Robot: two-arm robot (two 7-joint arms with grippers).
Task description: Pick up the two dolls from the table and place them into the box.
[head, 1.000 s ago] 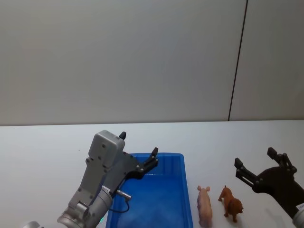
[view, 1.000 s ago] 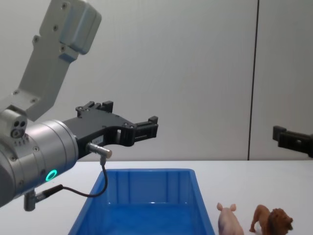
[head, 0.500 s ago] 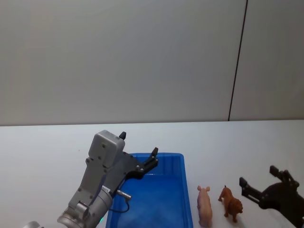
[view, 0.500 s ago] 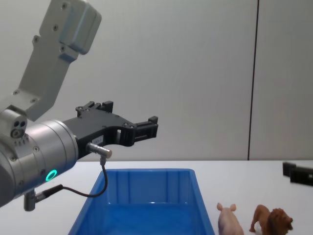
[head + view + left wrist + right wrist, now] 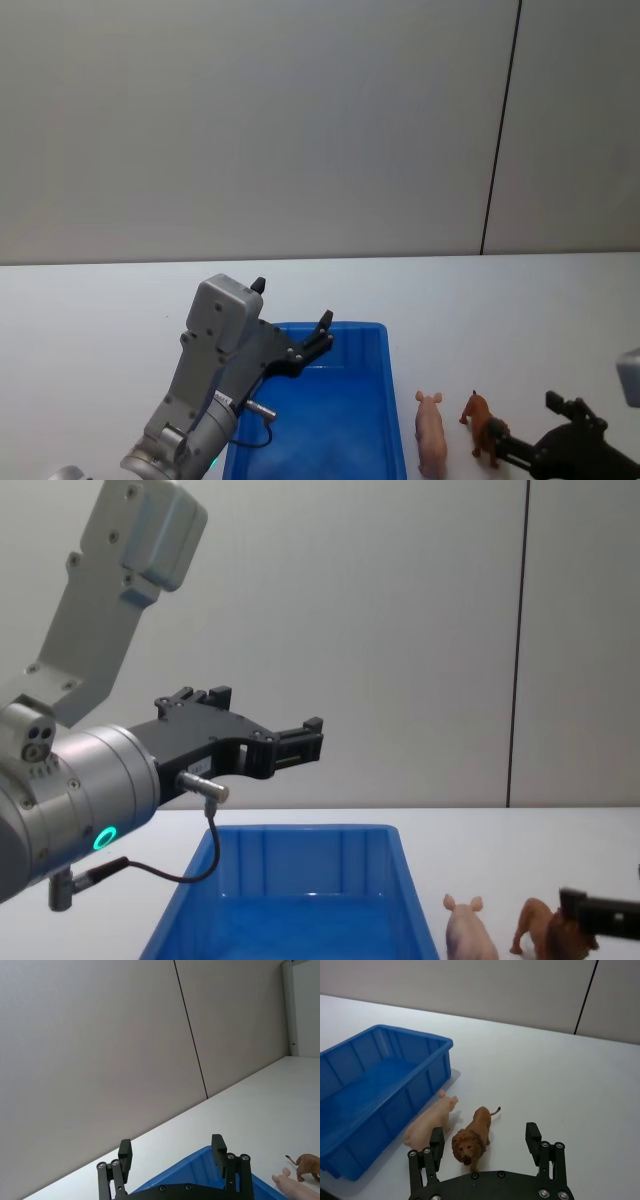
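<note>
Two dolls stand on the white table (image 5: 545, 1075), to the right of the blue box (image 5: 384, 332): a pink pig (image 5: 432, 432) nearest the box wall and a brown lion (image 5: 481, 423) beside it. My right gripper (image 5: 525, 425) is low by the lion and open. In the right wrist view the lion (image 5: 475, 1132) stands head-first between the fingers of my right gripper (image 5: 485, 1137), with the pig (image 5: 427, 1122) just outside one finger. My left gripper (image 5: 292, 302) hovers open and empty over the box's far left corner. The box (image 5: 300, 832) holds nothing.
A grey wall with a dark vertical seam (image 5: 500, 130) stands behind the table. A cable (image 5: 170, 872) from my left wrist hangs over the box's left rim. Bare tabletop stretches to the right of the lion (image 5: 535, 925) and behind the box.
My right gripper has dropped from well above the table down to the lion's level and closer to it. The left arm, the box and both dolls have not moved.
</note>
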